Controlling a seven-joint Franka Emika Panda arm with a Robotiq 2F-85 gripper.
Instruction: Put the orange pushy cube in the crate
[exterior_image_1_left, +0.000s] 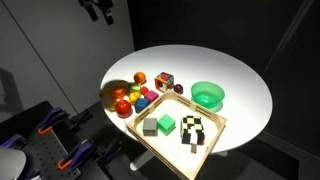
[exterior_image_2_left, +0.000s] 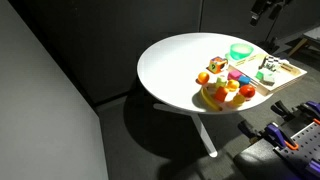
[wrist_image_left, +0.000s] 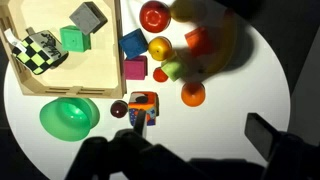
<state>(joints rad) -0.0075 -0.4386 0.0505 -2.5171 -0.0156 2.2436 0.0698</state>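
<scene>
The gripper (exterior_image_1_left: 99, 14) hangs at the top left of the frame, high over the scene, its fingers spread and holding nothing. Below it, a round white table (exterior_image_1_left: 240, 80) stands in a dark room. The orange pushy cube (exterior_image_1_left: 164, 81) sits on the table near frame centre, outside the crate (exterior_image_1_left: 212, 148), between the toy pile (exterior_image_1_left: 130, 95) and the green bowl (exterior_image_1_left: 208, 95). Only an exterior view shows the table's white pedestal (exterior_image_2_left: 205, 128) and the dark floor.

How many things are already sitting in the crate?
3 in the crate: a grey cube, a green cube beside it, and a black-and-white checkered block further along. Nothing else appears hidden inside.
</scene>
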